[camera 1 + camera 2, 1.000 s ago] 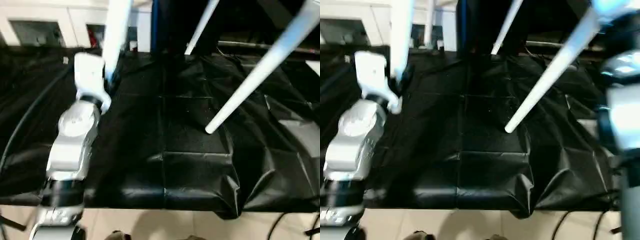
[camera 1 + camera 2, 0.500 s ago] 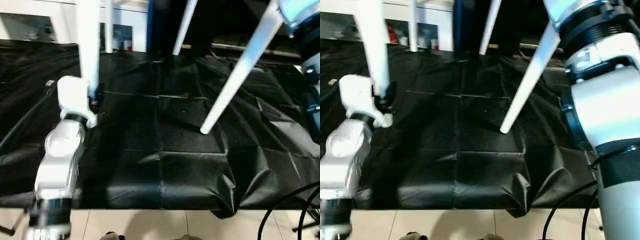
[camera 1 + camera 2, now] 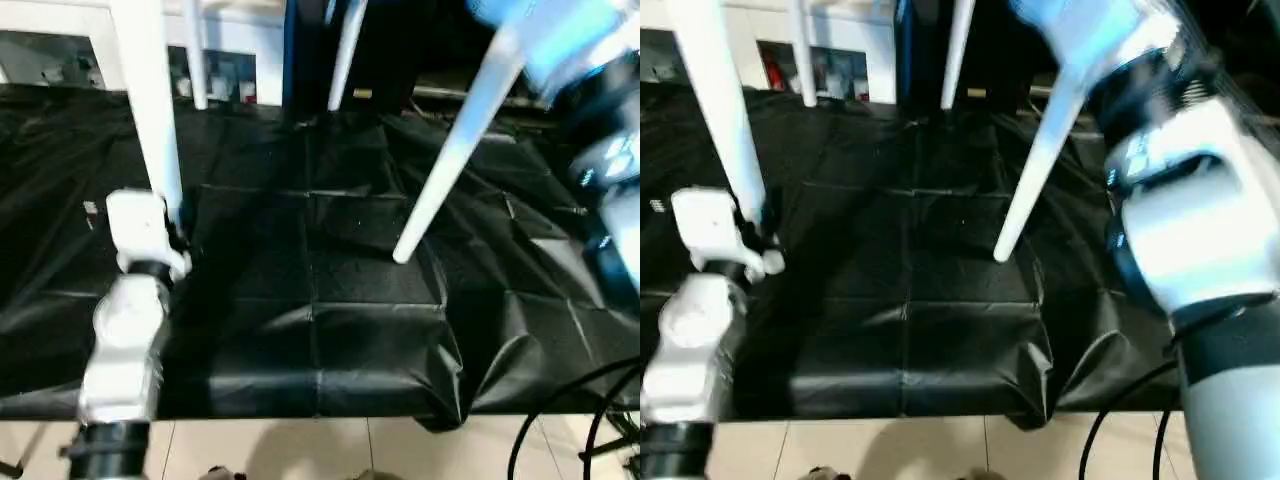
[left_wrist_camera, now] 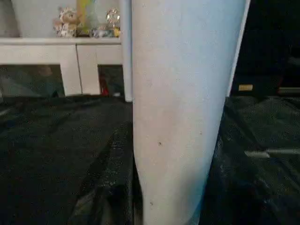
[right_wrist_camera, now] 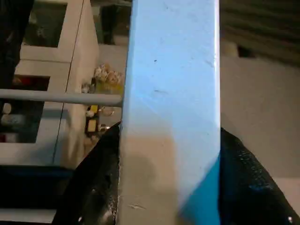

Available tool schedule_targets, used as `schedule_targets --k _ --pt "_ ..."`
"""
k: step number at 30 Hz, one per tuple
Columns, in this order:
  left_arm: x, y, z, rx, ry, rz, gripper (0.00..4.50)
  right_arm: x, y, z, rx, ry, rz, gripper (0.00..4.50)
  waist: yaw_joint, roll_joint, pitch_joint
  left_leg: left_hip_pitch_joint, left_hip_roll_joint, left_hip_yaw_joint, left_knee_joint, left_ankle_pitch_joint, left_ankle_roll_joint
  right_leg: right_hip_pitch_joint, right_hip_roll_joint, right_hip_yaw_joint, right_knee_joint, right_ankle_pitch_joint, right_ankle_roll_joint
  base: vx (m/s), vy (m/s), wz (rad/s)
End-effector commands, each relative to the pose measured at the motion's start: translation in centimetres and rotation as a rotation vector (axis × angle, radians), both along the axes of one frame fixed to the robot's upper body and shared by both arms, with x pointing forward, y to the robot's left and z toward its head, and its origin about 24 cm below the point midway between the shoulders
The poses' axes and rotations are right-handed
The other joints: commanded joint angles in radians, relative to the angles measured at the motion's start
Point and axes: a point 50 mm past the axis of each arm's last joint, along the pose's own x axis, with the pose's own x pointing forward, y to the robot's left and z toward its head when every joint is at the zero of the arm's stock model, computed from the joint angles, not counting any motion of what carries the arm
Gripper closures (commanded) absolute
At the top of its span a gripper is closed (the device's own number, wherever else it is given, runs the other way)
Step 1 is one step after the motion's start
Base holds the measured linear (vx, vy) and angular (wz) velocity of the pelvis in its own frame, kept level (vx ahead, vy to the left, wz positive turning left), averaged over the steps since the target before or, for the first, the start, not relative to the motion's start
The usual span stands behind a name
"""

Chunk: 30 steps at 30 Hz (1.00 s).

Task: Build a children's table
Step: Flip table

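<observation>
On the left, the robot's silver left forearm [image 3: 125,340] reaches up over the black sheet [image 3: 320,330] that covers the workbench. Its left gripper [image 3: 172,240] is closed around the lower part of a white leg [image 3: 150,110] of the children's table, which stands close to upright with its foot near the sheet. From the wrist, that same leg [image 4: 180,117] stands right in front of the camera as a broad pale tube, with the crinkled black sheet [image 4: 56,154] spread behind it.

Further back, toward the middle, two more thin white legs [image 3: 195,55] [image 3: 347,50] rise up out of the picture, in front of the white cabinets [image 3: 60,40] along the back wall.

To the right of the middle, a fourth white leg [image 3: 445,165] slants down from the upper right; its round end [image 3: 402,256] hangs over the middle of the sheet, and I cannot tell whether it touches the sheet. The robot's right arm [image 3: 1185,230] stands large on the right side, raised high. Seen from its wrist, black fingers [image 5: 101,187] sit on either side of a flat white part of the table [image 5: 171,112], so the right gripper [image 5: 168,187] is clamped on it. Dark cables [image 3: 560,420] hang below the bench edge at the lower right, above the pale tiled floor [image 3: 300,450].
</observation>
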Motion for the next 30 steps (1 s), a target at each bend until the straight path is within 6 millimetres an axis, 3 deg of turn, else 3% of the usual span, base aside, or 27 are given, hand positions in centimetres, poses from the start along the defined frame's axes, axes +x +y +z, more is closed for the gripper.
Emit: schedule_targets --k 1,4,6,9,11,14,18,21,23,25,27,28,29,30 --pt "-2.2 4.6 -4.6 -0.042 0.188 0.252 2.91 0.2 -3.0 1.3 0.084 -0.052 -0.073 2.57 -0.001 0.034 -0.063 0.047 0.045 -0.036 -0.090 -0.425 -0.087 0.015 -0.043 0.037 -0.076 -0.181 -0.172 0.000 0.000 0.00" --pt "-2.5 4.0 -5.7 -0.053 0.198 0.227 2.91 -0.6 -2.8 0.6 0.118 -0.058 -0.029 2.57 0.002 0.028 -0.059 0.049 0.045 -0.039 -0.094 -0.450 -0.095 0.011 -0.042 0.039 -0.084 -0.219 -0.139 0.000 0.000 0.00" --pt "-2.4 3.9 -5.9 -0.055 0.195 0.216 2.91 -0.7 -2.8 0.4 0.130 -0.058 -0.021 2.57 0.003 0.027 -0.065 0.055 0.046 -0.040 -0.094 -0.455 -0.102 0.010 -0.042 0.039 -0.082 -0.214 -0.136 0.000 0.000 0.00" --pt "-2.4 3.8 -5.8 -0.054 0.189 0.210 2.91 -0.9 -3.0 0.4 0.146 -0.068 -0.017 2.57 0.002 0.025 -0.066 0.054 0.044 -0.039 -0.093 -0.452 -0.100 0.009 -0.041 0.039 -0.081 -0.201 -0.139 0.000 0.000 0.00" --pt "-2.1 3.7 -5.8 -0.051 0.175 0.200 2.91 -1.2 -3.3 0.2 0.196 -0.085 -0.012 1.93 0.005 0.024 -0.067 0.053 0.044 -0.038 -0.093 -0.432 -0.096 0.011 -0.041 0.040 -0.081 -0.174 -0.137 0.000 0.000 0.00" --pt "-2.1 3.7 -6.0 -0.044 0.167 0.190 2.91 -1.4 -3.6 -0.2 0.234 -0.082 -0.009 1.91 0.005 0.023 -0.070 0.056 0.043 -0.037 -0.093 -0.424 -0.098 0.011 -0.039 0.038 -0.078 -0.152 -0.140 0.000 0.000 0.00" --pt "-2.0 3.7 -6.0 -0.032 0.160 0.174 2.92 -1.6 -4.0 -0.4 0.255 -0.092 -0.014 1.51 0.001 0.016 -0.073 0.046 0.039 -0.037 -0.090 -0.398 -0.077 0.022 -0.041 0.039 -0.079 -0.171 -0.141 0.000 0.000 0.00" --pt "-2.0 3.8 -5.9 -0.026 0.159 0.171 2.93 -1.8 -4.2 -0.2 0.259 -0.111 0.005 1.32 -0.003 0.021 -0.072 0.045 0.039 -0.035 -0.085 -0.392 -0.061 0.018 -0.045 0.041 -0.084 -0.209 -0.147 0.000 0.000 0.00" --pt "-2.0 4.0 -5.9 -0.014 0.155 0.165 2.93 -2.9 -4.0 0.3 0.291 -0.174 0.116 1.09 0.000 0.028 -0.073 0.048 0.040 -0.034 -0.085 -0.388 -0.058 0.015 -0.045 0.041 -0.085 -0.208 -0.151 0.000 0.000 0.00" --pt "-2.0 4.1 -5.9 -0.010 0.155 0.163 2.93 -3.4 -3.6 0.4 0.311 -0.151 0.187 0.88 0.000 0.025 -0.074 0.047 0.039 -0.032 -0.085 -0.375 -0.052 0.017 -0.042 0.040 -0.082 -0.177 -0.155 0.000 0.000 0.00" --pt "-1.9 4.1 -6.0 -0.009 0.154 0.163 2.93 -4.1 -3.3 0.5 0.350 -0.152 0.275 0.73 0.004 0.033 -0.075 0.048 0.040 -0.033 -0.085 -0.361 -0.042 0.018 -0.043 0.041 -0.080 -0.147 -0.160 0.000 0.000 0.00" --pt "-1.9 4.2 -6.0 -0.008 0.154 0.161 2.93 -4.7 -3.0 0.5 0.375 -0.142 0.354 0.71 0.004 0.031 -0.076 0.049 0.040 -0.030 -0.084 -0.355 -0.035 0.017 -0.041 0.040 -0.079 -0.123 -0.167 0.000 0.000 0.00" --pt "-1.8 4.2 -6.0 -0.002 0.158 0.155 2.93 -6.3 -2.7 0.1 0.432 -0.103 0.523 0.71 0.006 0.035 -0.076 0.048 0.041 -0.032 -0.085 -0.356 -0.032 0.019 -0.043 0.040 -0.078 -0.116 -0.169 0.000 0.000 0.00" --pt "-1.8 4.2 -6.0 -0.002 0.158 0.154 2.93 -6.5 -2.6 0.0 0.438 -0.093 0.542 0.71 0.009 0.035 -0.075 0.049 0.043 -0.031 -0.087 -0.354 -0.020 0.021 -0.043 0.041 -0.080 -0.096 -0.168 0.000 0.000 0.00"
